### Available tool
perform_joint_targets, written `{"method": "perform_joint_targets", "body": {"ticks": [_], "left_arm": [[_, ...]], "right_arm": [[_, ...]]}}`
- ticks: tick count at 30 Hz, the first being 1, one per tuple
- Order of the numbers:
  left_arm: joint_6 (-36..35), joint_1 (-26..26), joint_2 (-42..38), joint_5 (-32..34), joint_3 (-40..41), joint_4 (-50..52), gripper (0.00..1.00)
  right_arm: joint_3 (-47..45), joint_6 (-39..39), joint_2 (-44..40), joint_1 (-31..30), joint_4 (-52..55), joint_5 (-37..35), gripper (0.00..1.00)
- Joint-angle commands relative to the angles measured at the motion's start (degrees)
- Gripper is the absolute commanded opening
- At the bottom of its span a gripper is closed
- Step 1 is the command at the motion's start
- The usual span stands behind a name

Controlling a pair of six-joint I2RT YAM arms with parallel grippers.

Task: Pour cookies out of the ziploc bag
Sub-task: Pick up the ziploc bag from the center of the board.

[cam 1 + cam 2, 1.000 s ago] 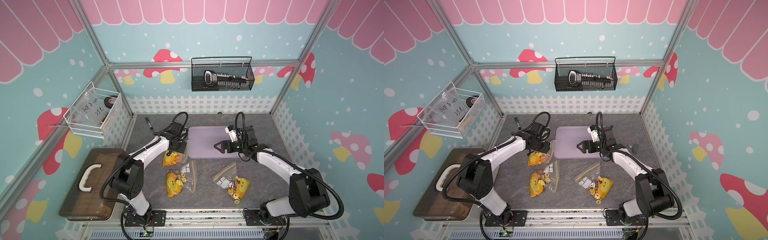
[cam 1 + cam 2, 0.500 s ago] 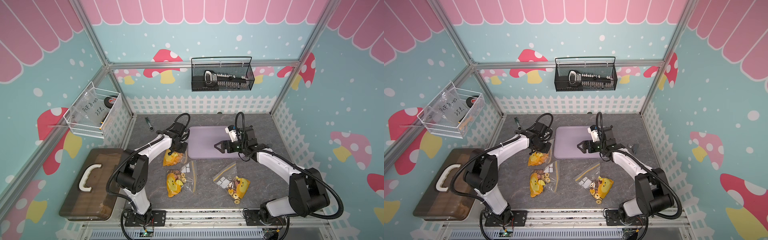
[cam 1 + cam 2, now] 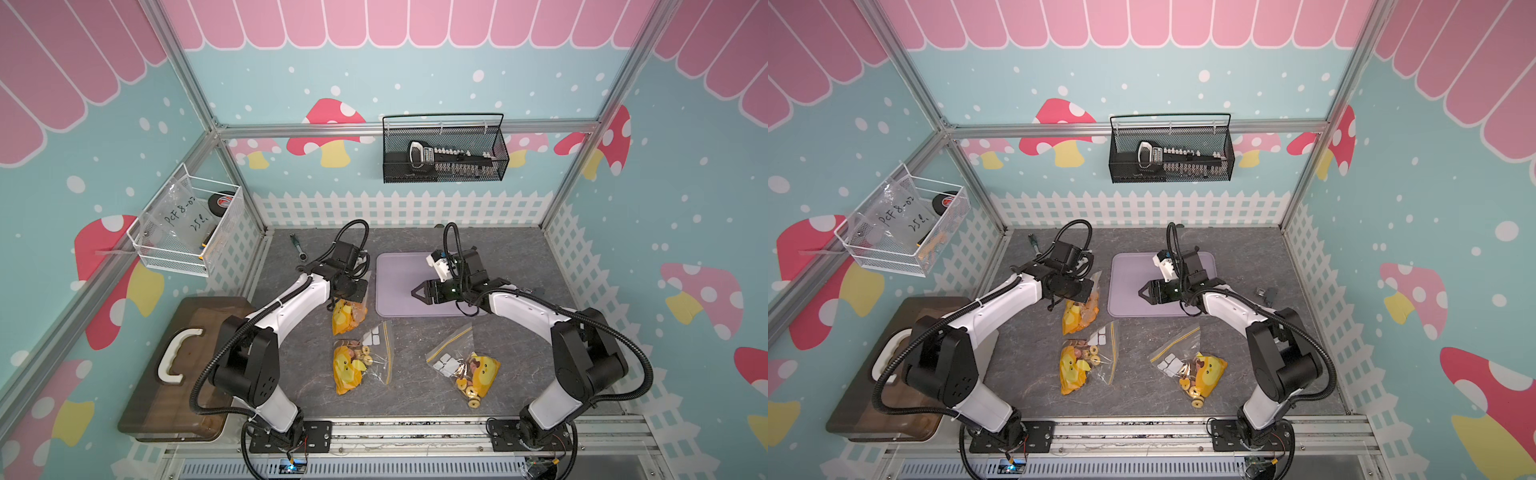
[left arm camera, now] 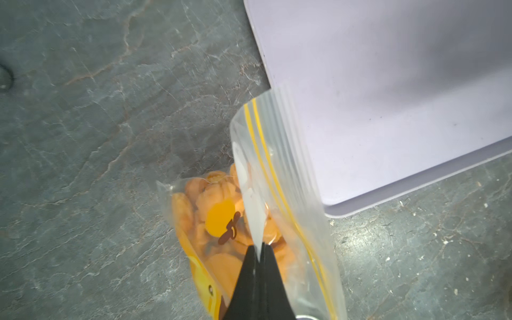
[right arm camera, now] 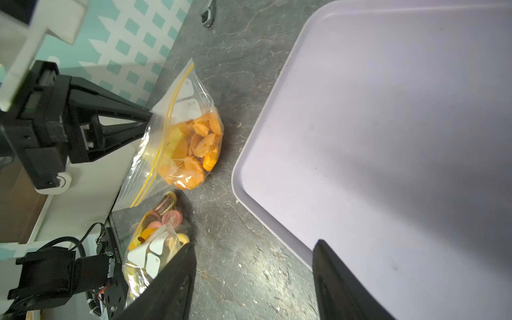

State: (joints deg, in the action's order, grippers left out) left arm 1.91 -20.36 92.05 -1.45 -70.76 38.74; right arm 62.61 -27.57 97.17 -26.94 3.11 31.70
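The left wrist view showed the left gripper (image 4: 259,250) clenched on the zip bag (image 4: 279,155). Its black fingertips pinched a thin fold of clear plastic near the yellow zip line. This pinch was not visible in the top views, because there the gripper's body covered the upper part of the bag (image 3: 350,318).

The right wrist view showed the bag from the side. It stood pulled up by its top, and its bottom rested on the grey table (image 5: 221,263). The orange cookies (image 5: 199,141) lay heaped in the bottom of the bag. The bag was just beside the lilac tray (image 5: 388,110); I cannot tell if it touched the tray.

The same view showed the two fingers of the right gripper (image 5: 255,245) well apart, with nothing between them, over the tray's edge. In both top views this gripper (image 3: 1147,291) looked like one point, so its opening could not be read there.

Only the top views showed the two other bags (image 3: 361,363) together, lying flat nearer to the arm bases.
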Motion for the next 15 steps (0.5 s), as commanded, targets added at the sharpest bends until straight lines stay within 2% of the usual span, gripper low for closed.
{"method": "perform_joint_targets", "body": {"ticks": [1, 5, 8, 12, 15], "left_arm": [[-1.47, 0.44, -1.87, -1.77, -0.76, -2.62, 0.00], [-1.74, 1.44, -1.89, -3.25, -0.63, -2.97, 0.00], [-1.57, 2.25, -1.44, -4.42, -0.14, -2.97, 0.00], [-0.65, 4.83, -1.83, -5.80, 1.39, -2.14, 0.00], [0.63, 8.76, -4.14, -12.61, 5.15, -4.71, 0.00]], "right_arm": [[3.36, -4.43, 4.02, -1.97, -4.48, 1.15, 0.59], [7.19, -7.58, 9.44, -4.48, -8.77, 1.82, 0.58], [9.96, -8.89, 14.10, -5.81, -10.61, 2.24, 0.62], [14.73, -5.08, 17.73, -6.76, -6.16, 0.76, 0.64], [18.15, -0.82, 19.88, -7.18, -3.16, 2.86, 0.66]]}}
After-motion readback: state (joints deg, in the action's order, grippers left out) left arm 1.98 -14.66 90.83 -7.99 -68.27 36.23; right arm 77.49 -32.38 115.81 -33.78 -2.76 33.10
